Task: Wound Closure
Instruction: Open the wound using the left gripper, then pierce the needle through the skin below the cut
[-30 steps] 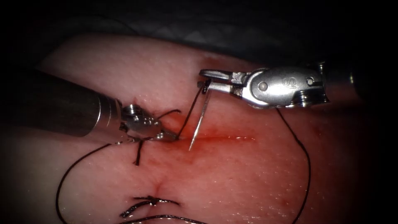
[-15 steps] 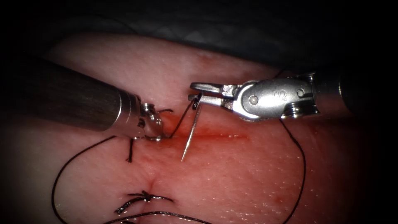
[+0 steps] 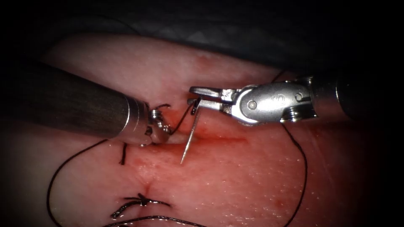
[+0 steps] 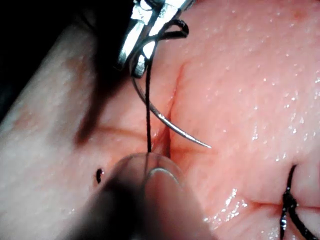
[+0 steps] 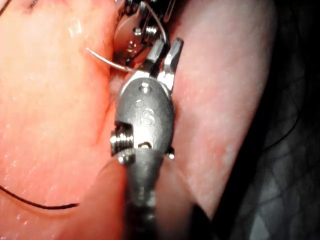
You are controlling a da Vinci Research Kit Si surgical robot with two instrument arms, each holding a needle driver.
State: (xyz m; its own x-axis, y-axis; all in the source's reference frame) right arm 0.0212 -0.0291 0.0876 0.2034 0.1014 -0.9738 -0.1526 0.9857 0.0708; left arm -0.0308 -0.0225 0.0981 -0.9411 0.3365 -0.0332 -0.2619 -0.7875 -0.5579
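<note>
The needle (image 3: 189,141) hung free of the tissue (image 3: 235,180), its long axis running from the tip over the cut (image 3: 219,138) up to the right tool (image 3: 194,96), whose fingers pinched its thread end. The left tool (image 3: 162,130) lay left of the tip, its finger state indeterminable. The thread (image 3: 301,176) trailed beyond.

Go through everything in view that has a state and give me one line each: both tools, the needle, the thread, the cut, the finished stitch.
Right tool: jaws shut on the needle near its thread end.
Left tool: tip pressed at the cut; jaws hidden.
Needle: outside the tissue, point free above the cut.
Thread: slack, looping over the tissue.
Cut: open on the right, red fluid along it.
Finished stitch: tied, ends cut.
</note>
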